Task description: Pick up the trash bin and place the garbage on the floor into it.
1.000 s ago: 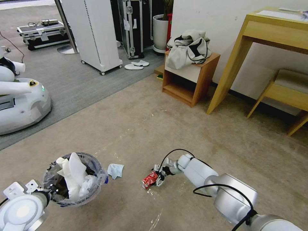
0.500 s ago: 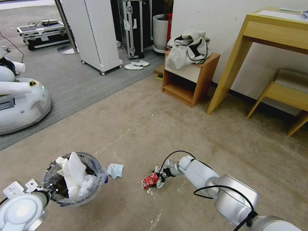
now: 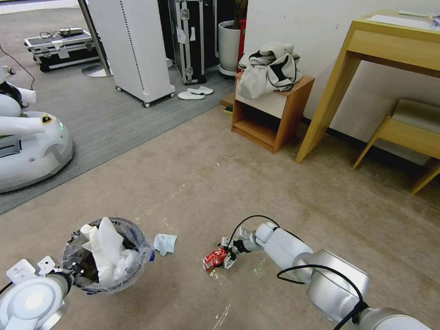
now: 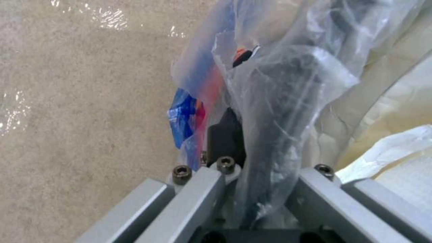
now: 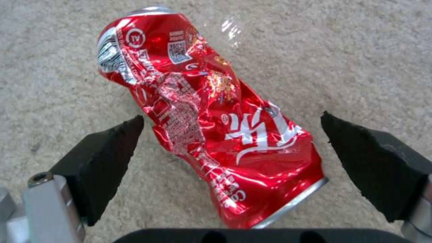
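From the head view, the trash bin [image 3: 106, 256] sits low at the robot's left, lined with a clear plastic bag and heaped with crumpled white papers [image 3: 105, 250] that stick up above its rim. The left gripper [image 3: 68, 275] is at the bin's near edge. A light-blue cloth [image 3: 165, 243] lies on the beige floor just beside the bin, and further right a crushed red soda can [image 3: 214, 258] lies on its side with the right gripper [image 3: 225, 260] down around its near end.

In the left wrist view, the left gripper [image 4: 254, 175] is clamped onto the bin's rim, the bag [image 4: 279, 84] bunched between its fingers, with a blue-and-red fold [image 4: 189, 114] hanging outside and white paper [image 4: 396, 148] inside.

In the right wrist view, the dented can [image 5: 202, 111] lies on the carpet between the right gripper's [image 5: 232, 152] two black pads [image 5: 106, 162], which stand spread apart on either side, neither touching it.
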You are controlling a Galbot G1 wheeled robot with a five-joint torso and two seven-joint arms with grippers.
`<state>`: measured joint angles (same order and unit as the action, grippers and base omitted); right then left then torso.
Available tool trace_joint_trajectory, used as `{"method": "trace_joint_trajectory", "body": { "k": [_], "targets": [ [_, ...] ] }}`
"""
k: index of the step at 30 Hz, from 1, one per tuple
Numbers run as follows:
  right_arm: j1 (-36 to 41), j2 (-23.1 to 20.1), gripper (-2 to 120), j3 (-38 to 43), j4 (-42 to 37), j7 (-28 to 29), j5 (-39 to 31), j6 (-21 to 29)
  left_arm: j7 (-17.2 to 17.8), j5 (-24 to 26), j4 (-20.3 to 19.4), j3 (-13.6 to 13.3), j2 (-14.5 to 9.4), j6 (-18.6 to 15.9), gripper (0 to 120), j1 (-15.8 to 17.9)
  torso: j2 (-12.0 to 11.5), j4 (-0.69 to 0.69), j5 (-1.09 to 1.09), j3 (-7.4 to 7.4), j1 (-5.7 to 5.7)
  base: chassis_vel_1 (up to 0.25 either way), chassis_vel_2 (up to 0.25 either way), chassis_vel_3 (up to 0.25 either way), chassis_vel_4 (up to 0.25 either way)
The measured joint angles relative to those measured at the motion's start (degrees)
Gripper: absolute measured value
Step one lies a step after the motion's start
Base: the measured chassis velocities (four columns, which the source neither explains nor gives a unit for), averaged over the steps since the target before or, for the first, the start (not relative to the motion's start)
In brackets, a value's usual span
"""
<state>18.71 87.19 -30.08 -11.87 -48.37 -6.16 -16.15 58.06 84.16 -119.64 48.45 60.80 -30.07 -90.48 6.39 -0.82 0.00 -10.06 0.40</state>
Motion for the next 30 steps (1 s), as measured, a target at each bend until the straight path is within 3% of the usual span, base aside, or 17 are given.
{"method": "trace_joint_trajectory", "body": {
  "k": [30],
  "targets": [
    [-0.12,0.91,100,-0.04,0.49,-1.87,-2.10,1.91,-0.40,-0.65,-0.19,0.24,-0.03,-0.01,0,-0.52,0.00,0.00,0.00,0.00,0.00,0.000,0.000,0.000,0.000]
  ]
}}
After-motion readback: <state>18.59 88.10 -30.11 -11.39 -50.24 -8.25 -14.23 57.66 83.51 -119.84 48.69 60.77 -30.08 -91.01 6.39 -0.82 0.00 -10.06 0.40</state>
